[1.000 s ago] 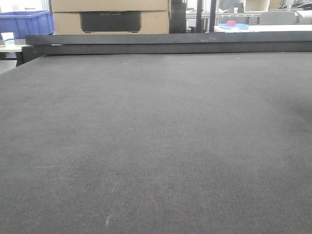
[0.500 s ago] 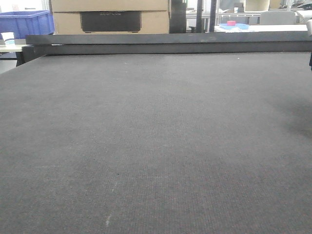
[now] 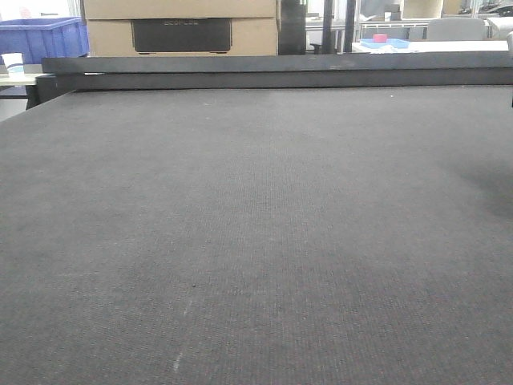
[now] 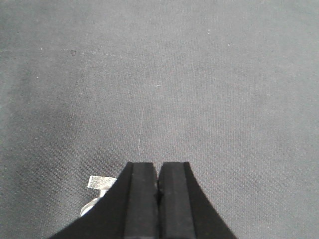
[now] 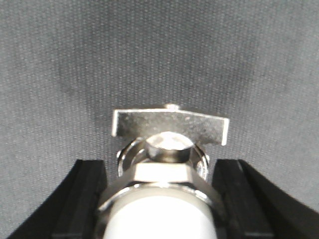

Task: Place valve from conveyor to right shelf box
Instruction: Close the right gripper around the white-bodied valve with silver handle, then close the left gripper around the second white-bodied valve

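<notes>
One valve [image 5: 167, 134] is pinched between the jaws of the right gripper [image 5: 160, 172], so the pick looks done tbh. Its flat handle is turned crosswise at the far end, and the hex body is wedged between the two black fingers [image 5: 87, 199]. A soft shadow is thrown on the conveyor [image 5: 149, 45] below, so it's judged to be lifted clear of the belt. How much pad is actually bearing on the hex can't be made out.

Left gripper [image 4: 158, 172]: jaws pressed together, nothing held, hung over the belt. A small bit of bright metal [image 4: 98, 183] is seen beside it; what it is can't be told.

From the front only belt is seen, with the black rail [image 3: 272, 62] at its far edge and a cardboard box [image 3: 180, 20] and blue crate [image 3: 44, 36] behind. No shelf box is shown anywhere, so the carry to the right is what's left.

What could be botched from here: smooth metal is being squeezed on angled faces, so the valve could be twisted or slipped out if the arm is swung fast. The handle end is carried out past the fingertips, so any droop would be levered by that. It sticks out wide too, so it could be snagged on the box rim if it's lowered without being lined up.
</notes>
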Robot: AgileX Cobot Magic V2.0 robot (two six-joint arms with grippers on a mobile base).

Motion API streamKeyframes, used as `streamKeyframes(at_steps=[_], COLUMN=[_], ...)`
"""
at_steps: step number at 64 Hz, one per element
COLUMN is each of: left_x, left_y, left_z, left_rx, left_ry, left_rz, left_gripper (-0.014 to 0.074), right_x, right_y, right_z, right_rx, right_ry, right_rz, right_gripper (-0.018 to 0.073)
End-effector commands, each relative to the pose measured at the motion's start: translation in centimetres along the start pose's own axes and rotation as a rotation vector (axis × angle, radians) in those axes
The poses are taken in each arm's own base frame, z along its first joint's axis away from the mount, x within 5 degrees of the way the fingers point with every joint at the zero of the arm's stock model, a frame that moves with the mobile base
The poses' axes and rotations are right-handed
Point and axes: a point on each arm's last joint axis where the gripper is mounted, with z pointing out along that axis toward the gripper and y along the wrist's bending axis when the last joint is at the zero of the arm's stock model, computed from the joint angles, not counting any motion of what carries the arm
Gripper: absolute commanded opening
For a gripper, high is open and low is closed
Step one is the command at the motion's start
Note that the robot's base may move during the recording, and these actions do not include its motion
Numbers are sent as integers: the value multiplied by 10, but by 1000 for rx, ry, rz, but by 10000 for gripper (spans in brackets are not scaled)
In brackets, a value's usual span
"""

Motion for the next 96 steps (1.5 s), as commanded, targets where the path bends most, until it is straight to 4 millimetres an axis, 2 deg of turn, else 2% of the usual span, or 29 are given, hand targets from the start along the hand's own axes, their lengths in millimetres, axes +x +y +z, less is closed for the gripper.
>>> streamKeyframes(at_steps=[1,4,13,20,33,42,48,61,66,73,82,89,96], left_x=[-1,-1,-1,-1,-4,-5,-3,5,6,7,9,19,34], left_y=[0,0,2,15,39,36,36,39,38,37,37,38,39], left_z=[-3,-3,-3,-7,-17,-8,0,26,39,54,68,79,93], left_rx=[2,2,-19,-86,-102,-90,-89,-72,-47,-20,-14,-9,-8], left_ry=[-12,-12,-11,20,34,67,115,307,349,389,429,481,519], left_rz=[-2,-2,12,-20,-142,-23,-19,102,109,97,92,87,83], left_gripper=[-111,-111,-111,-111,-111,-111,-111,-104,-32,197,449,556,578], right_x=[-1,-1,-1,-1,-3,-5,-6,-8,-8,-8,-8,-8,-9], right_y=[0,0,0,0,0,0,2,2,2,2,2,2,2], right_z=[-1,-1,-1,-1,-1,-1,-2,-2,-2,-2,-2,-2,-2], right_rx=[-5,-5,-4,-4,-4,-12,-25,-32,-32,-34,-34,-34,-34], right_ry=[-3,-5,-7,-7,-22,-48,-63,-78,-78,-79,-79,-79,-88], right_rz=[2,2,2,2,2,6,12,16,16,17,17,17,17], right_gripper=[-92,-167,-162,-162,-162,-162,-162,-162,-162,-162,-162,-162,-162])
